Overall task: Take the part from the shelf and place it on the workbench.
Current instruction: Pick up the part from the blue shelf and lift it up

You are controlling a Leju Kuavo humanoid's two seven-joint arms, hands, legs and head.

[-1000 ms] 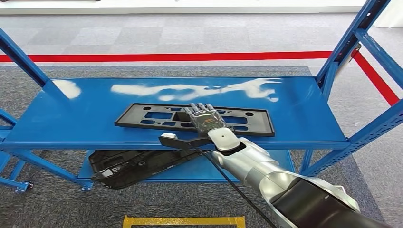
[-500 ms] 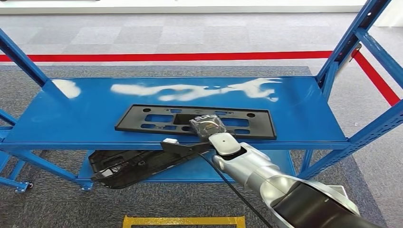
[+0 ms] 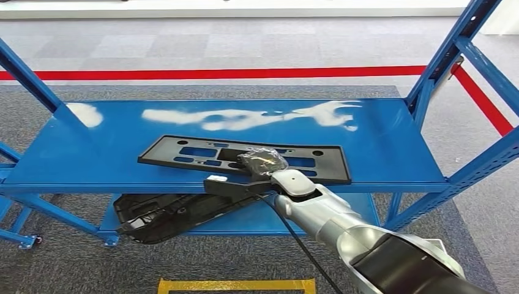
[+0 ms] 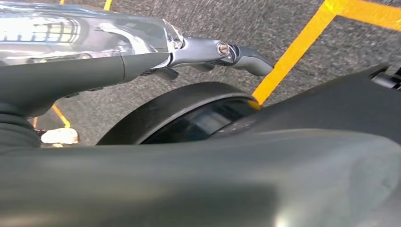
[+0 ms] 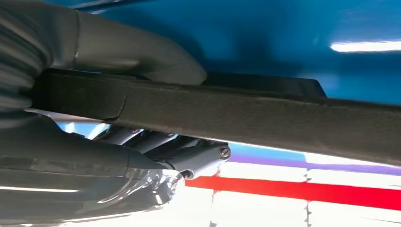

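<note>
1. Grey carpet floor point(image 3: 245, 46) with a red line point(image 3: 214, 73) running across behind a blue metal shelf point(image 3: 392, 147); a yellow line point(image 3: 235, 283) on the floor just in front of the shelf.
2. On the shelf's upper deck, toward its front edge: a flat black part point(image 3: 183, 153), long and rectangular with cut-out windows, lying slightly askew to the shelf's front edge, its right half near the edge.
3. White glare patches point(image 3: 245, 116) on the deck behind the part.
4. On the shelf's lower deck, below the part and to the left: a second black moulded piece point(image 3: 165, 214), partly jutting past the front edge.
5. Right hand point(image 3: 263, 162) closed over the part's front rim near its middle, fingers curled on top of it. In the right wrist view, thick grey thumb point(image 5: 156, 59) pressed on one face of the part's dark edge point(image 5: 265, 118) and darker fingers point(image 5: 189, 156) on the other face, so the rim is pinched between them.
6. Silver right arm point(image 3: 324, 214) reaching in from the lower right toward the shelf's front edge, a black cable point(image 3: 300, 242) trailing along it.
7. Left hand point(image 4: 222, 52) seen in the left wrist view hanging over the carpet and a yellow floor line point(image 4: 293, 52), away from the shelf; fingers held close together and nothing in them, though whether truly closed cannot be told.
</note>
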